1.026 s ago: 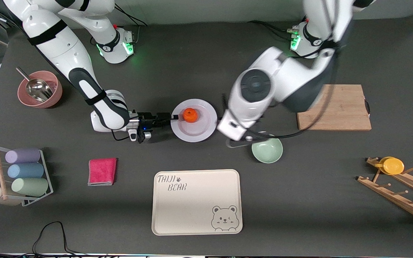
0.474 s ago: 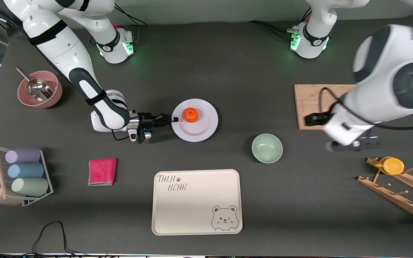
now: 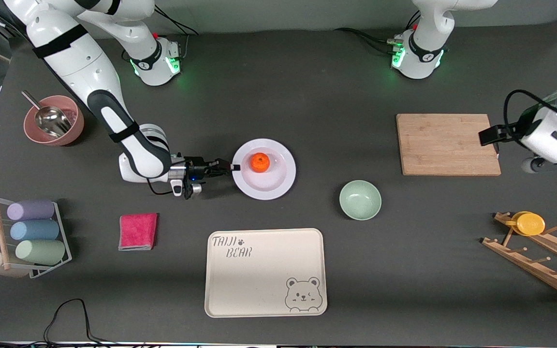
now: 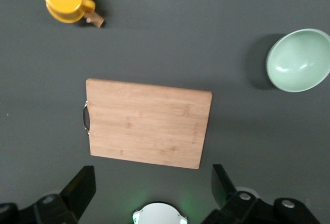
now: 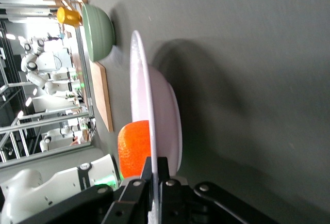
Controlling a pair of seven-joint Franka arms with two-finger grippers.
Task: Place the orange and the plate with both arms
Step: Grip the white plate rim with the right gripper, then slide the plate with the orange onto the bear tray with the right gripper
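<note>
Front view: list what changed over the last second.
Right gripper shut on the plate rim and shifted it, with the orange, nearer the camera. Left gripper, open, swung from beside the plate out past the board. Bowl and tray stayed.

Place: a robot lab, laid out as a mock kitchen.
Evidence: two white arms bolted to a dark table (image 3: 278,87), bases lit green.
Background: metal frames and another white robot (image 5: 36,61) stood nearby.
Props: cutting board (image 3: 447,144), tray (image 3: 265,273), mug rack (image 3: 539,263).
</note>
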